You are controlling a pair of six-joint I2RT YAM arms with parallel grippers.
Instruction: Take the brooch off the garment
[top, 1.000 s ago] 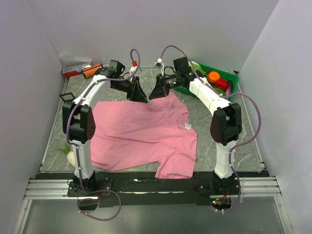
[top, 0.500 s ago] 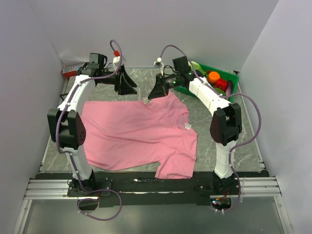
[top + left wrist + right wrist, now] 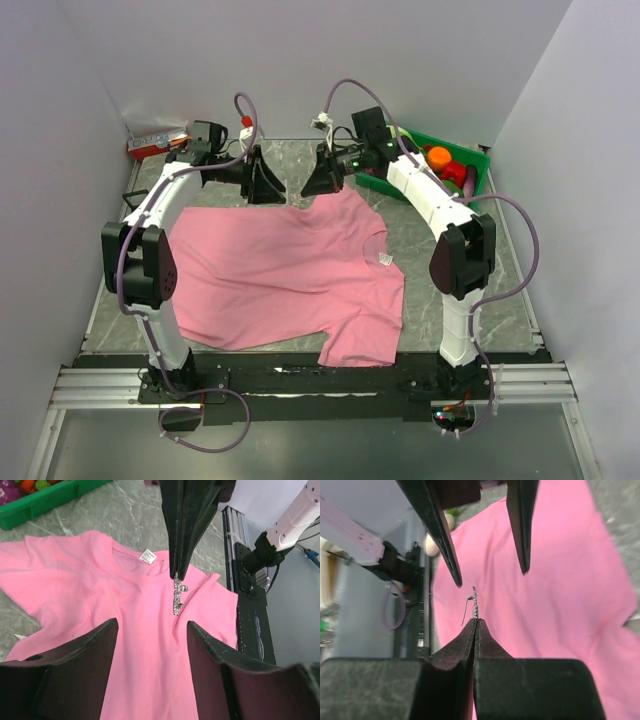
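Note:
The pink garment [image 3: 290, 270] lies flat on the table, its white neck label [image 3: 385, 259] to the right. My right gripper [image 3: 306, 191] hovers over the shirt's far edge, shut on the tiny silvery brooch [image 3: 474, 604], which sticks out of its tips [image 3: 476, 620] with its thin pin wire showing. In the left wrist view the brooch [image 3: 177, 596] dangles below those dark tips, over the garment [image 3: 100, 605]. My left gripper [image 3: 266, 188] faces it from the left, open and holding nothing [image 3: 151, 626]; its two fingers [image 3: 442, 545] point down in the right wrist view.
A green bin [image 3: 478, 170] of coloured toys stands at the back right, close behind the right arm. An orange and red item [image 3: 160, 146] lies in the back left corner. A pale round object [image 3: 143, 318] sits by the left arm's base. Walls close in on three sides.
My left gripper opened, swung back and left off the shirt, then returned a little toward the right gripper. The right gripper stayed shut on the brooch and rose slightly.

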